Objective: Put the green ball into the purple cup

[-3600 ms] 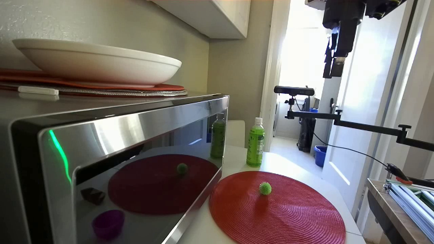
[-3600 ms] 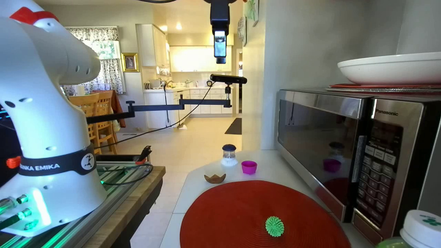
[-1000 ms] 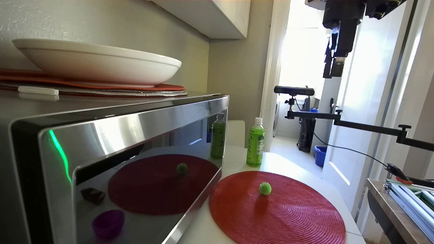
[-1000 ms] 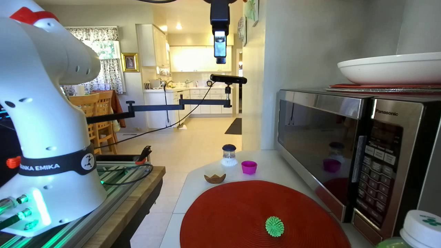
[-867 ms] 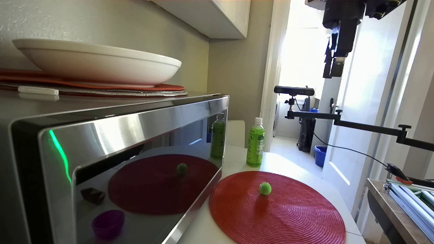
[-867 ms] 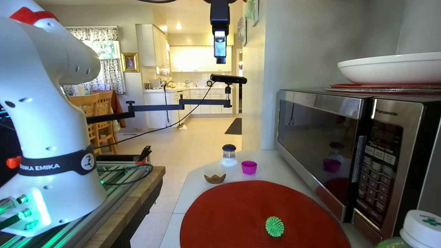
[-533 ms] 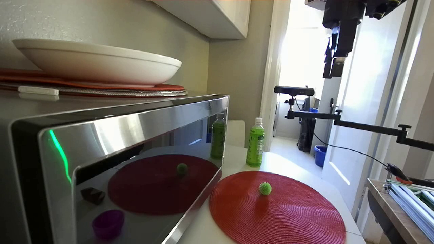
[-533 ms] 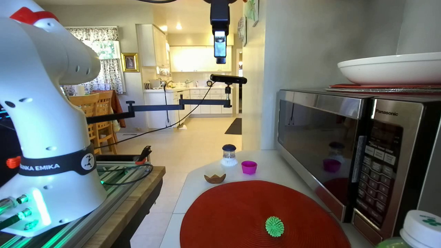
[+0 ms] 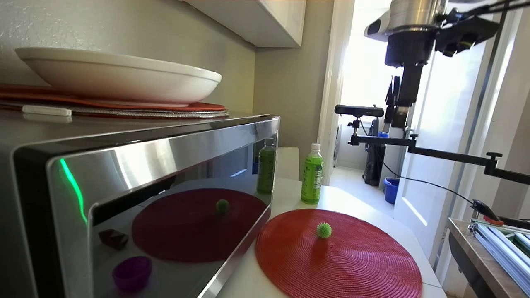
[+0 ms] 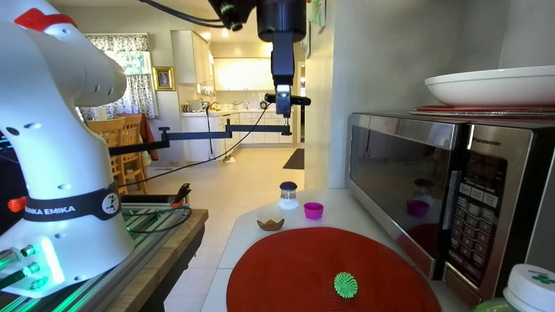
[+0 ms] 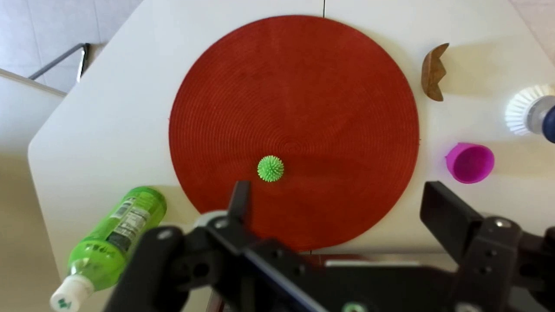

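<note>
So the gripper [image 11: 338, 193] is hanging high up, fingers [image 11: 446, 212] spread wide with nothing between them. Going by the wrist view, the green ball [image 11: 271, 168] is sitting far below them on the red mat [image 11: 303, 86], closer to the finger on that view's left, so I'm guessing the next move is needing a descent plus a nudge that way (it's round, so wrist angle probably isn't mattering much). The purple cup [image 11: 470, 163] is standing upright off the mat on the white table [image 11: 99, 143], out past the opposite fingertip.
</note>
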You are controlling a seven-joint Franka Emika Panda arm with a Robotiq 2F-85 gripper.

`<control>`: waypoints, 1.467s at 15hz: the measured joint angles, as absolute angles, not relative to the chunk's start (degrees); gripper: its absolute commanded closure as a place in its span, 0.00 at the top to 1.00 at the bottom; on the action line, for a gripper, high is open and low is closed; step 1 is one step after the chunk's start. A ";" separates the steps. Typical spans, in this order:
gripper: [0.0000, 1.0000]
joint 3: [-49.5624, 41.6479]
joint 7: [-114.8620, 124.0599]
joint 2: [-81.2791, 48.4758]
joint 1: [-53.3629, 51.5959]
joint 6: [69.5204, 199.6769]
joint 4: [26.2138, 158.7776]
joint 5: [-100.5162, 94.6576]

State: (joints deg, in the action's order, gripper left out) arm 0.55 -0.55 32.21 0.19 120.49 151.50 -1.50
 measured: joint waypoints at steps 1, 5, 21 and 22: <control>1.00 0.55 -0.55 30.58 0.27 124.01 153.05 -1.70; 1.00 0.52 -0.44 23.37 1.66 136.99 156.11 -2.67; 1.00 0.08 0.90 9.70 4.62 149.60 155.56 -4.04; 1.00 0.08 0.90 9.70 4.60 149.60 155.56 -4.04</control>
State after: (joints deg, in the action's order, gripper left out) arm 0.08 0.90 9.70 4.60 149.60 155.56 -4.04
